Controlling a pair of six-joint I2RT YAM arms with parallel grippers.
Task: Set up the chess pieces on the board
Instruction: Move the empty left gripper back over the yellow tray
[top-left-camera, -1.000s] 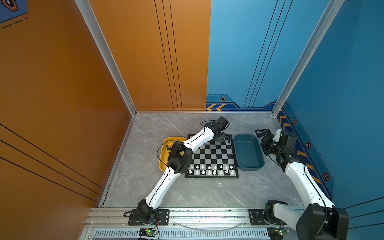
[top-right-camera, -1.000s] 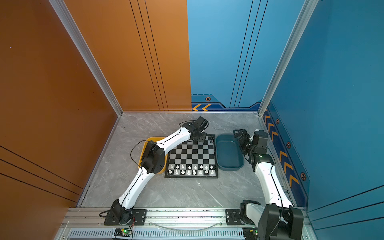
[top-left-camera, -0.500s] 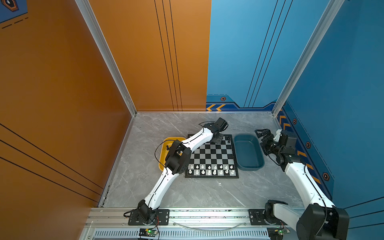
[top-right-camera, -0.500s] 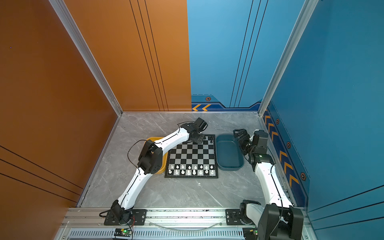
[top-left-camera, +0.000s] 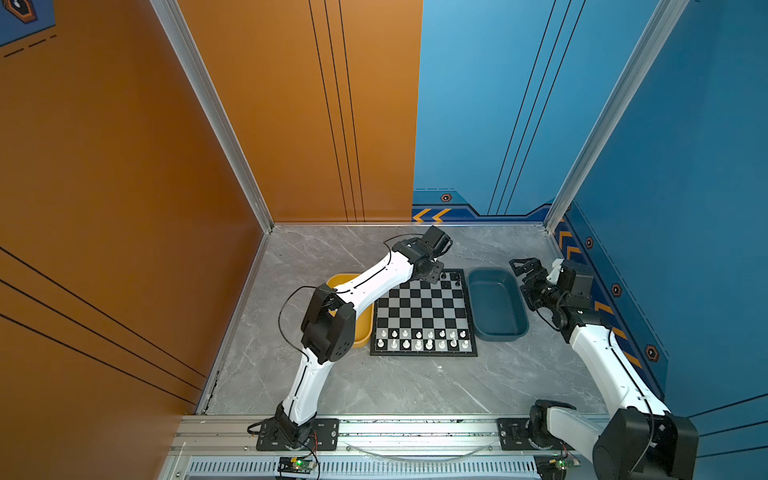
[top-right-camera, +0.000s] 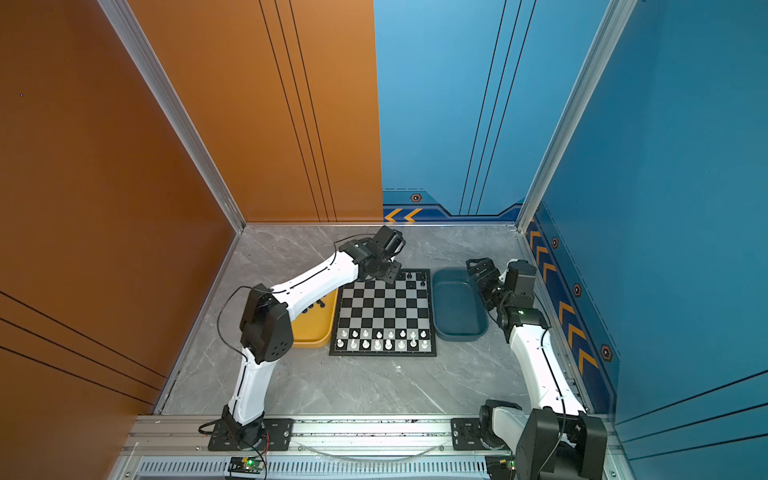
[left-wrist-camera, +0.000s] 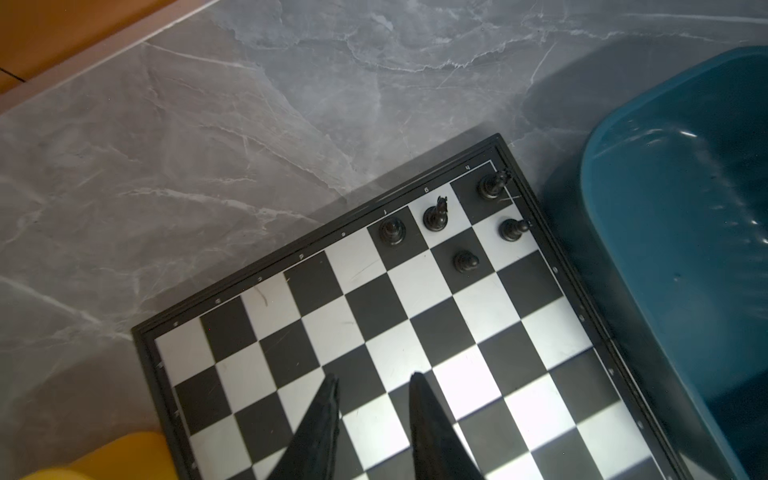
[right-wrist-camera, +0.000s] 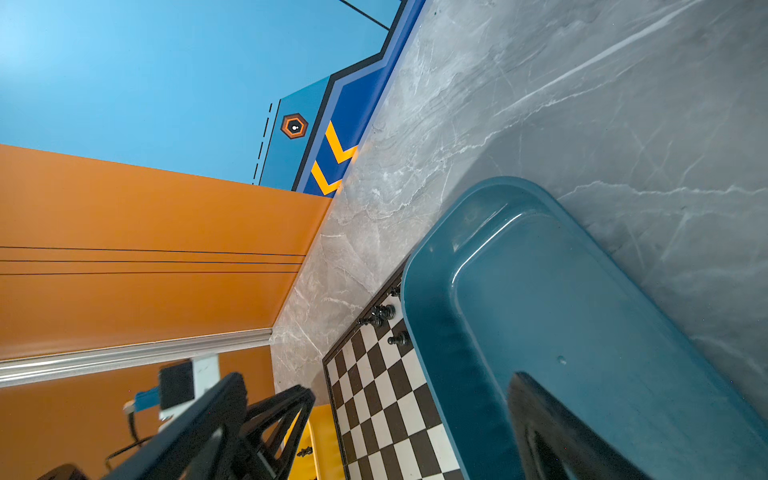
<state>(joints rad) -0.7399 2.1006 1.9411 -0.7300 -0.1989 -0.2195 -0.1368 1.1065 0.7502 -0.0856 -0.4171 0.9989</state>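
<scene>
The grey marble-veined worktop is carrying everything; on it the square black-and-silver checked chessboard is lying between the shallow yellow plastic tray and the rounded dark blue plastic tray, which is sitting bare; the left tool is hovering over the board's far rows, fingers a little spread with nothing between them, while the right tool is waiting near the blue tray's far end, spread wide and empty; compared with a second ago the left arm is drawing its elbow back toward the yellow tray, which suggests a piece was just let go; five tiny glossy black plastic chessmen are standing in the far right corner, the white chessmen are filling the two near rows, and a few more black ones are lying in the yellow tray, so most of the black side is probably still waiting.
</scene>
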